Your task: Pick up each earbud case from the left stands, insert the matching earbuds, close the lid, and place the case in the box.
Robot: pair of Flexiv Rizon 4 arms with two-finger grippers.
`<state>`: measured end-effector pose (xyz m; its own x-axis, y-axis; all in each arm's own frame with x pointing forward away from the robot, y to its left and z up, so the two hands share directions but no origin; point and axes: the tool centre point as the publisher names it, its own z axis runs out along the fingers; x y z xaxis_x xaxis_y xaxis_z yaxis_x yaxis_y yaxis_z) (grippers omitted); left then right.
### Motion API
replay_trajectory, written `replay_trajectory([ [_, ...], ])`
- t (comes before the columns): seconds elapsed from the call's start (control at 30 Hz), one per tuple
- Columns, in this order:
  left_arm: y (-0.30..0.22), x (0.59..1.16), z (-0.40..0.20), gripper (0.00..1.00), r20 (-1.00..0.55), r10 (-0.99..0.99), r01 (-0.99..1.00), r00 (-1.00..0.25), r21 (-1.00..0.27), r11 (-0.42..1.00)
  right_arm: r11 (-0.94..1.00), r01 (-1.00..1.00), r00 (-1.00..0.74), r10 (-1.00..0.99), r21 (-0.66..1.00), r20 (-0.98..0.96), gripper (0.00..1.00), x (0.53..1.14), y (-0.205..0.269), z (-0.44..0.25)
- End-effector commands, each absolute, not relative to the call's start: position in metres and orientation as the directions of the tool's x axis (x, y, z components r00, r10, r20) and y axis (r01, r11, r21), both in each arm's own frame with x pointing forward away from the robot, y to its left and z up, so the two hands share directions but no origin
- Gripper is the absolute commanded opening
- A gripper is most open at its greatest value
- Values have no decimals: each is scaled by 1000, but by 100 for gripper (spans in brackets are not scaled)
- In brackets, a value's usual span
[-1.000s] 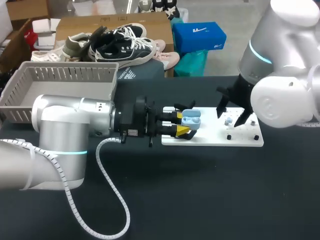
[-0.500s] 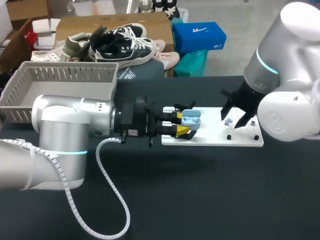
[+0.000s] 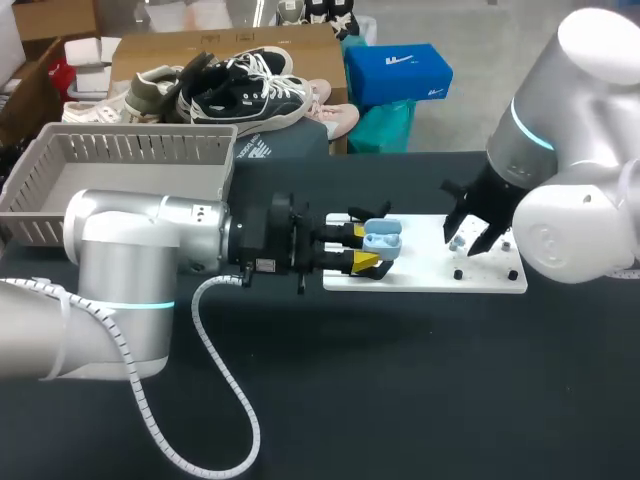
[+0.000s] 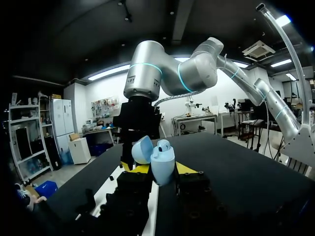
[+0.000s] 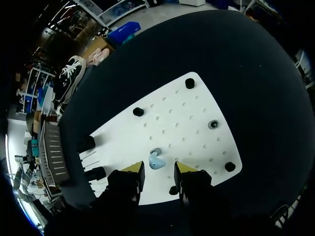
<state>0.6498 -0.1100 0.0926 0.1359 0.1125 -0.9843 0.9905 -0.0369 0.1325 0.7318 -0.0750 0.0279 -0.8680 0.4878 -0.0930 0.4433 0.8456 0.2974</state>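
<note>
A light blue earbud case (image 3: 382, 240) with its lid up is held level over the left end of the white pegboard (image 3: 430, 276). My left gripper (image 3: 366, 248) is shut on it. In the left wrist view the case (image 4: 161, 163) stands upright between the yellow tips of the left gripper (image 4: 156, 169), with one earbud showing in its top. My right gripper (image 3: 466, 240) points down over the board's right part, above a small blue earbud (image 3: 457, 242). In the right wrist view that earbud (image 5: 156, 160) lies on the board (image 5: 189, 118), just ahead of the right gripper (image 5: 158, 171). Its fingers stand apart and do not touch it.
A grey slatted basket (image 3: 120, 165) sits at the table's back left, behind my left arm. Several black pegs (image 5: 139, 111) stand on the pegboard around the earbud, and two black stands (image 5: 93, 173) are at its left end. Dark tabletop (image 3: 400, 380) lies in front.
My right gripper has shifted slightly right and down toward the board, and its fingers have drawn closer together. The left arm and the case have not moved.
</note>
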Motion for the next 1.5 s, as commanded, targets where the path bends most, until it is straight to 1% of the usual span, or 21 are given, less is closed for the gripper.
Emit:
replay_trajectory([
  [0.03,-110,649,92,0,-984,111,990,137,134,-33,848,443,-870,485,292,-89,34,735,-74,27],
  [0.1,-110,649,92,0,-984,111,990,137,134,-33,848,442,-870,485,292,-89,31,736,-74,27],
  [0.23,-110,649,92,0,-984,111,990,137,134,-33,853,435,-875,476,288,-89,30,738,-73,27],
  [0.53,-110,649,92,0,-984,111,990,137,134,-33,861,428,-881,465,275,-85,23,738,-72,25],
  [0.57,-110,649,92,0,-984,111,990,137,134,-33,862,428,-882,464,273,-84,21,738,-72,25],
  [0.6,-110,649,92,0,-984,111,990,137,134,-33,862,427,-882,464,272,-84,16,738,-72,25],
  [0.67,-110,649,92,0,-984,111,990,137,134,-33,864,426,-883,461,269,-82,0,739,-72,25],
  [1.13,-110,649,92,0,-984,111,990,137,134,-33,869,416,-890,450,267,-76,0,728,-73,39],
  [1.5,-110,649,92,0,-984,111,990,137,134,-33,891,382,-899,420,247,-122,0,691,-84,94],
])
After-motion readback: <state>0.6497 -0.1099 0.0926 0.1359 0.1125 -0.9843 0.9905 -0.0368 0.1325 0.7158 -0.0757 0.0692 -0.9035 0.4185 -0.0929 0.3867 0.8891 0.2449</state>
